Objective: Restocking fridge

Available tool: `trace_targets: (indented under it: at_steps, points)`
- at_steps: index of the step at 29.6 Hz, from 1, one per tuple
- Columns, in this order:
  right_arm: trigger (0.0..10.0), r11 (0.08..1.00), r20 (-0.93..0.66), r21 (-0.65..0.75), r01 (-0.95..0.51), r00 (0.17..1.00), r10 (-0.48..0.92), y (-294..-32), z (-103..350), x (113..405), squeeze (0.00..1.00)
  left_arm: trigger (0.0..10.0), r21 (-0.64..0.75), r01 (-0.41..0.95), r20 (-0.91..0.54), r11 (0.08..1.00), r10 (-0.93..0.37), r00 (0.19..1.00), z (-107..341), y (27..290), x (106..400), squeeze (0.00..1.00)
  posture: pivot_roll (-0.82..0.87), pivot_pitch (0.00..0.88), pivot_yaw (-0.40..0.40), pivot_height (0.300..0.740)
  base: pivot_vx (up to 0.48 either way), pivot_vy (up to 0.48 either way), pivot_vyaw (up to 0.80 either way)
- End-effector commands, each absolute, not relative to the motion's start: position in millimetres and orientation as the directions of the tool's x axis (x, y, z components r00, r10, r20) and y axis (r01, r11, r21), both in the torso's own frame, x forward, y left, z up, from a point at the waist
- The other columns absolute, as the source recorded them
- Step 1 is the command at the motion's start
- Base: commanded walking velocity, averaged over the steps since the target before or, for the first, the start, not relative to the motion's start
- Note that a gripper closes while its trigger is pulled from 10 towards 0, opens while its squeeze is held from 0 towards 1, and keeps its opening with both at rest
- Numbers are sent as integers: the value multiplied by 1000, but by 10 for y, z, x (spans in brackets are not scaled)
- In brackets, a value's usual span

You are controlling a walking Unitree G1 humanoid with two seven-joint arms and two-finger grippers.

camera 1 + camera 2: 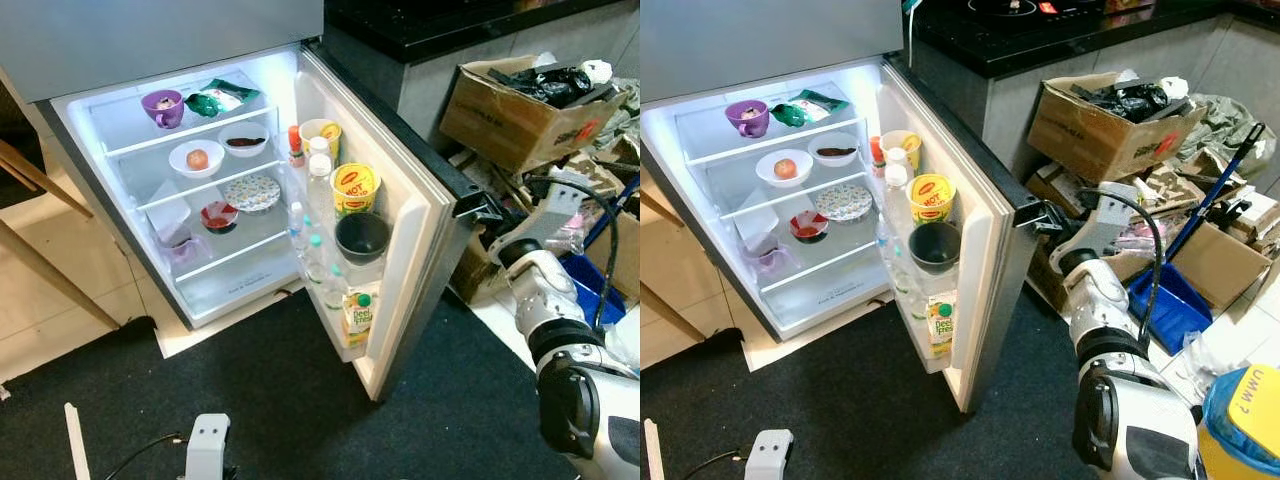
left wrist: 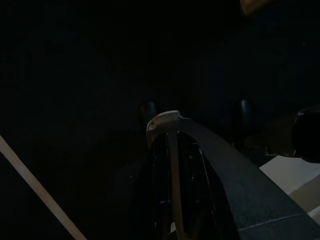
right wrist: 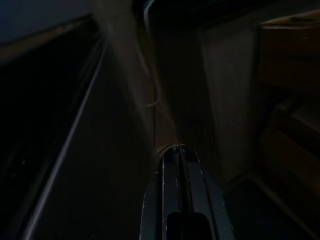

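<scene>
The robot's right arm (image 1: 1110,330) reaches toward the outer edge of the open fridge door (image 1: 985,250), its right end effector (image 3: 180,155) pressed closed; the left arm (image 1: 207,445) hangs low.

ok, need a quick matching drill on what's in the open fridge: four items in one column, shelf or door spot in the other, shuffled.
Items:
1. purple cup
2. white bowl with a red fruit
3. patterned plate
4. juice carton

Places:
A. lowest door rack
B. top shelf
C. third shelf down
D. second shelf down

Pairs: 1-B, 2-D, 3-C, 4-A
</scene>
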State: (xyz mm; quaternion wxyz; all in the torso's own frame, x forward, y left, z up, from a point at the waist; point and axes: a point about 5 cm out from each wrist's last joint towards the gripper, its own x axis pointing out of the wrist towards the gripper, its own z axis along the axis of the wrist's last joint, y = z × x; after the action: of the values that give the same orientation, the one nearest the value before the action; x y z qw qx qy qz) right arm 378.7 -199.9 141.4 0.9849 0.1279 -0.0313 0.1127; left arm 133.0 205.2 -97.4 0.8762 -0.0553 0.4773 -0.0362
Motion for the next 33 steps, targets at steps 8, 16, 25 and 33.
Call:
trace_targets:
  at_steps: [8,16,25,33]
  points:
    - [10000,590,23,164,-791,601,799,-755,1274,3535,0,10000,-142,11,-837,990,-126,532,-996,2016,1277,0,-27,51,-9,740,0,0,0]
    - [10000,21,330,131,-991,64,942,-43,2002,2915,0,10000,-145,18,-837,989,-132,531,-998,1999,1280,0,-23,43,-9,740,0,0,0]
    - [10000,514,24,132,-848,521,853,-597,1194,3367,0,10000,-139,22,-839,990,-129,529,-994,2014,1288,0,-28,37,-14,740,0,0,0]
    - [10000,667,-164,262,-697,649,743,-982,682,3186,0,10000,-142,27,-841,990,-135,523,-1001,1998,1276,0,-29,39,-9,740,0,0,0]
